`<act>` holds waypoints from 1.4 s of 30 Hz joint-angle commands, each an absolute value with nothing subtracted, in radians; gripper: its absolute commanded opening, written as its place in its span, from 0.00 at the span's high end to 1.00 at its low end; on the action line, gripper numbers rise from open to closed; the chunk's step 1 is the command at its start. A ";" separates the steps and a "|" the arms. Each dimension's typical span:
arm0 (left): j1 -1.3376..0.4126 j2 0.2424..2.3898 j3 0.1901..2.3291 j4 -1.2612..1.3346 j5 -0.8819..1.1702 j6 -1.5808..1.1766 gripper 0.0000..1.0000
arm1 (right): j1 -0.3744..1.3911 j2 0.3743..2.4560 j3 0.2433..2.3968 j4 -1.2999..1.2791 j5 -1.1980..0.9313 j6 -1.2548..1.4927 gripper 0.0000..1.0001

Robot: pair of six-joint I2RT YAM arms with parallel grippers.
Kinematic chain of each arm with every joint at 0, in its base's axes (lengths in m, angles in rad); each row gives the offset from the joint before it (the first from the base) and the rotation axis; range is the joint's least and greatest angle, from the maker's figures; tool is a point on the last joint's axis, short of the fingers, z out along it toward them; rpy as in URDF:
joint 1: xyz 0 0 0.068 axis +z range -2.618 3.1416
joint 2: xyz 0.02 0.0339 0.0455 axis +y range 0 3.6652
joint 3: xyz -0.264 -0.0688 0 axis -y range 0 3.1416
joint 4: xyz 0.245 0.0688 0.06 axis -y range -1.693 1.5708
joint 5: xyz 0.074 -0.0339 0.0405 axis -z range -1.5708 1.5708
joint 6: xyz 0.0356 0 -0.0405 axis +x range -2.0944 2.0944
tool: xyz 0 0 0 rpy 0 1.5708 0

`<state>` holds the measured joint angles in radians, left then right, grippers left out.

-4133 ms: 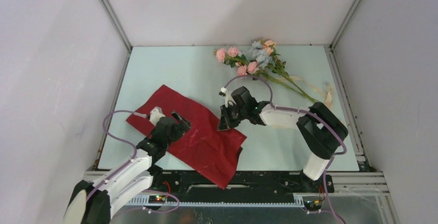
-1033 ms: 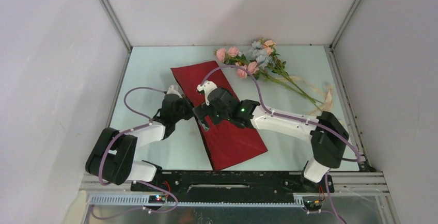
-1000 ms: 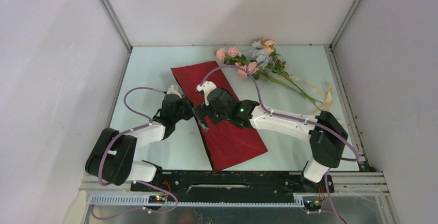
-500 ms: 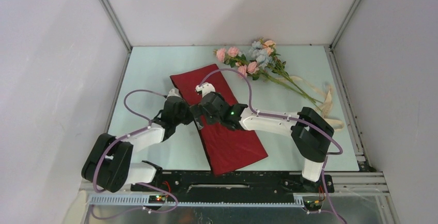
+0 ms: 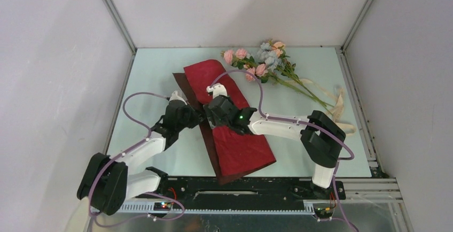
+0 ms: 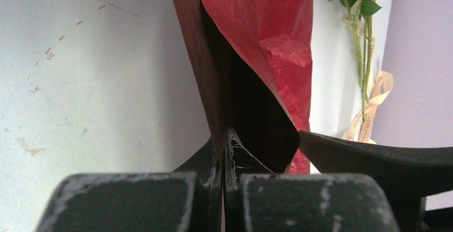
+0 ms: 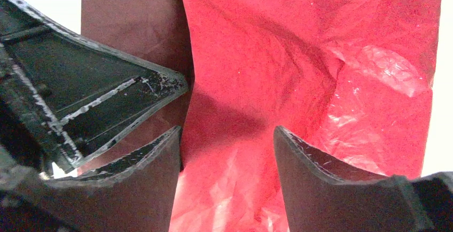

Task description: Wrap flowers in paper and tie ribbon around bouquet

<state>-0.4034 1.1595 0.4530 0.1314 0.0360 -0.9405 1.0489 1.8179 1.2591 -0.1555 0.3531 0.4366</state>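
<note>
Table (image 5: 155,77): pale surface walled on three sides, with bare room along the left of the overhead view and at the lower right. Paper (image 5: 237,141), one sheet: lies on a diagonal from upper centre to bottom centre, its near corner reaching the table's front edge. It is folded over with red outside, and the lower layer's dark maroon inner face shows as a strip beside the red face. Flowers (image 5: 262,61), one loose bunch: upper right, with at least four pink heads and a pale blue cluster, their stems trailing to the right, just beyond the paper's far end. Ribbon (image 5: 338,102), one: by the right edge, under the stem ends. Left gripper (image 5: 195,115): jaws pressed together on the paper's raised left edge, the grip plain in its own camera (image 6: 224,146). Right gripper (image 5: 211,115): jaws part-way apart and straddling the red fold right beside the left one (image 7: 227,157); I cannot tell whether its pads touch the sheet.
</note>
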 commanded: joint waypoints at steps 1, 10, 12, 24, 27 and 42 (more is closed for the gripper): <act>-0.415 1.091 0.473 0.109 0.025 -0.907 1.00 | 1.050 1.840 1.261 -0.121 0.390 0.447 0.36; -0.426 0.942 0.468 -0.008 -0.047 -0.849 1.00 | 0.996 1.848 1.261 -0.132 0.476 0.484 0.99; -0.426 0.903 0.495 -0.091 -0.114 -0.819 1.00 | 0.984 1.821 1.261 -0.148 0.511 0.475 1.00; -0.322 0.764 0.659 -0.631 -0.595 -0.815 1.00 | 0.615 1.525 1.118 -0.255 -0.103 0.510 1.00; -0.309 0.762 0.641 -0.686 -0.590 -0.859 1.00 | 0.529 1.538 1.103 -0.225 -0.212 0.494 1.00; -0.310 0.567 0.373 -0.652 -0.226 -0.885 0.97 | 0.370 2.006 1.547 -0.466 -0.192 0.313 1.00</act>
